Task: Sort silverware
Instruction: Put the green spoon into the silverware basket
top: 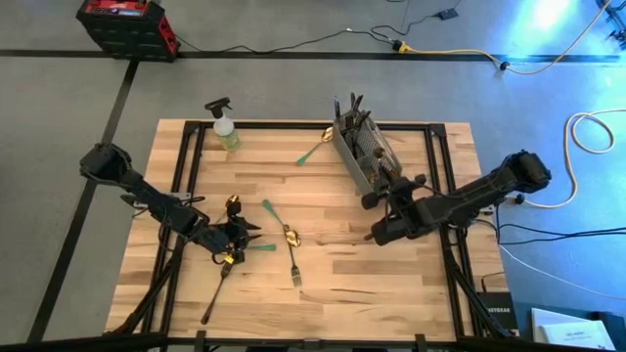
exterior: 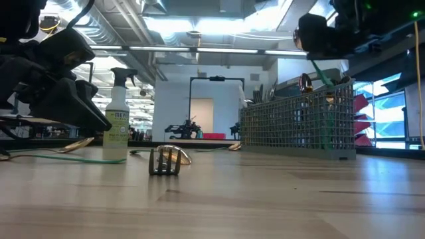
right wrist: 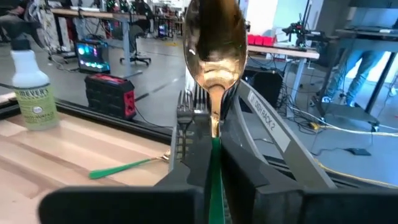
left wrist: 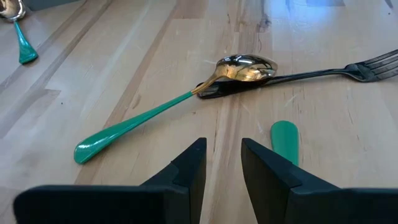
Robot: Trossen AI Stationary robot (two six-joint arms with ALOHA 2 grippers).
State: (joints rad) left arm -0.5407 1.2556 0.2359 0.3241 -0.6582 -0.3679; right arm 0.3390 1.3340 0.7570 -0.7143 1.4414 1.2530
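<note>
Green-handled gold spoon (right wrist: 215,56) — upright in right gripper (right wrist: 213,155), fingers pinching its green neck, over caddy (top: 367,152) at table's 1 o'clock. Judged light, stiff, slick; grip high on handle. Left gripper (left wrist: 222,163) — narrowly parted, empty, 9 o'clock, facing another green-handled spoon (left wrist: 180,106).

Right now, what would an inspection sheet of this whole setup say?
Surface: wooden table on a black frame.
Job's things: green-handled gold spoon lying across a dark fork; more cutlery loose; grey mesh caddy partly filled.
Clutter: spray bottle.
Grippers: left gripper low over the table, fingers slightly apart, holding nothing; right gripper by the caddy, shut on a green-handled spoon.
Cables: yellow and white cables on the floor.
Surroundings: red-and-black toolbox.
</note>
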